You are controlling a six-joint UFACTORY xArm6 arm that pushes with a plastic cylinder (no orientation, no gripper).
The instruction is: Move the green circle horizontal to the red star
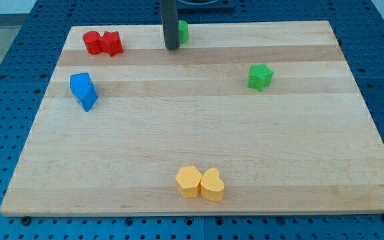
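- Camera view, far left: two blue blocks (pixel 83 91) touch near the surface's (pixel 199 133) left edge; shapes unclear.
- Top left: red circle (pixel 93 43) touches red star (pixel 112 43) on its right.
- Bottom centre: two yellow blocks (pixel 200 183) touch, the right one a heart.
- Top centre: my tip (pixel 172 47) rests just left of the green circle (pixel 183 31), half hiding it; whether they touch is unclear.
- No hand here, just the rod.
- Right: green star (pixel 260 77) sits alone.

A pale wooden desk (pixel 199 140) fills the frame, resting on a blue perforated base (pixel 5 60) under even light.
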